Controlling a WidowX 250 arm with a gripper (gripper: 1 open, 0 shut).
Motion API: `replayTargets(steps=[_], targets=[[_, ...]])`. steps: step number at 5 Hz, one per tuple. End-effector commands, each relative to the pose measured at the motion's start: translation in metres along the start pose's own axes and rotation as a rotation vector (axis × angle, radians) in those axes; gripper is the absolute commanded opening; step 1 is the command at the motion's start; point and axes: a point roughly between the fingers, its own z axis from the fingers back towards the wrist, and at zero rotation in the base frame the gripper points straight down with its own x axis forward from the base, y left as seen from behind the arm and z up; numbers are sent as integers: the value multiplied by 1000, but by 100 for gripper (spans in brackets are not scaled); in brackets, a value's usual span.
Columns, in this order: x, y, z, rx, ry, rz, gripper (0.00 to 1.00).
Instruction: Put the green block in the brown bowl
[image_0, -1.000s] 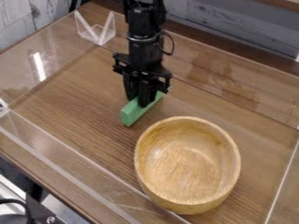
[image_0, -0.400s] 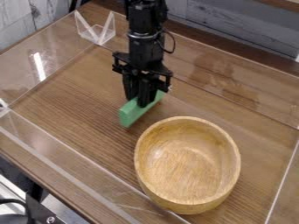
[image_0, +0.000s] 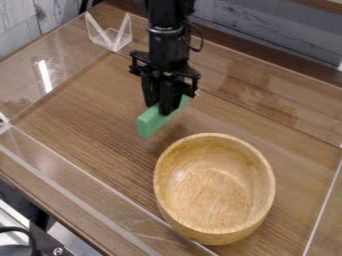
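Currently you have one gripper (image_0: 166, 103) clenched on one green block (image_0: 155, 121), held tilted above the table (image_0: 80, 120). One brown bowl (image_0: 215, 187) sits at the block's five o'clock, apart from it.

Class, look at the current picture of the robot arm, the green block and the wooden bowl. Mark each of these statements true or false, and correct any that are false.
1. The gripper is shut on the green block. True.
2. The green block lies inside the brown bowl. False: it is held in the gripper, beside and behind the bowl, not in it.
3. The bowl has nothing in it. True.
4. The gripper points sideways, level with the table. False: it points straight down.
5. The bowl is the widest thing on the table. True.
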Motion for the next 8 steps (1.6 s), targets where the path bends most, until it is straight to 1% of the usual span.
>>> replayTargets(steps=[1,5,8], targets=[[7,-4,27,19,-88,-15,0],[-3,-28,34,8,-102,-46,0],[-9,-39,38,3,-110,-63,0]])
